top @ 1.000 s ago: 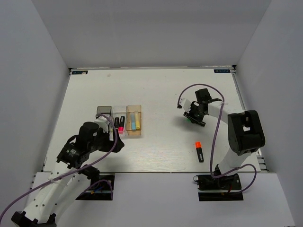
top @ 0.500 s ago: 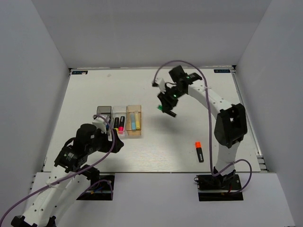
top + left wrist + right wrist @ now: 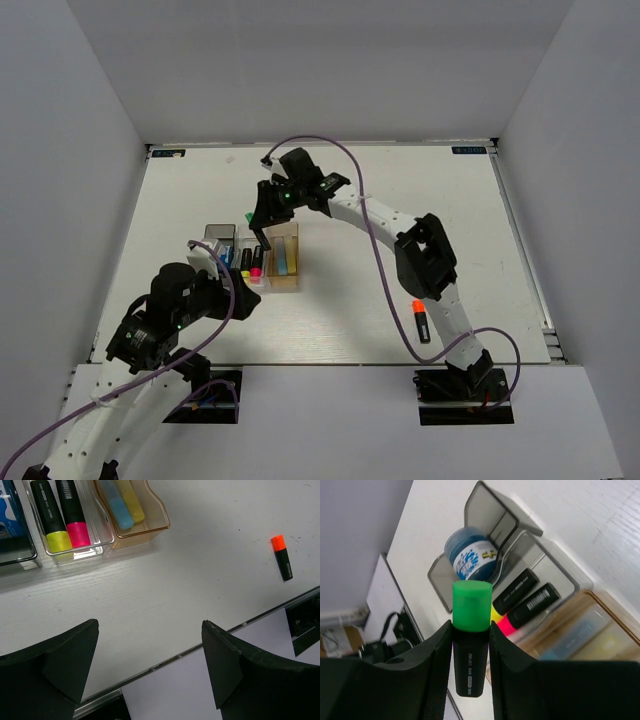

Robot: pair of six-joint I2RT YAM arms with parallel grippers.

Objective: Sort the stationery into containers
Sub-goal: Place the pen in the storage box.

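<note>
Since the right claw [image 3: 471, 635], closed on the green highlighter [image 3: 471, 605], is now hanging above the three trays [image 3: 283, 288] at the left after crossing from the right of the worktop [image 3: 400, 200], a drop is probably coming next, while the left claw [image 3: 150, 650] is waiting wide open nearby.

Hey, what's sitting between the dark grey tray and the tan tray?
The clear tray sits between them, holding a yellow-ended highlighter and a pink-ended highlighter side by side. The left wrist view shows this plainly.
</note>
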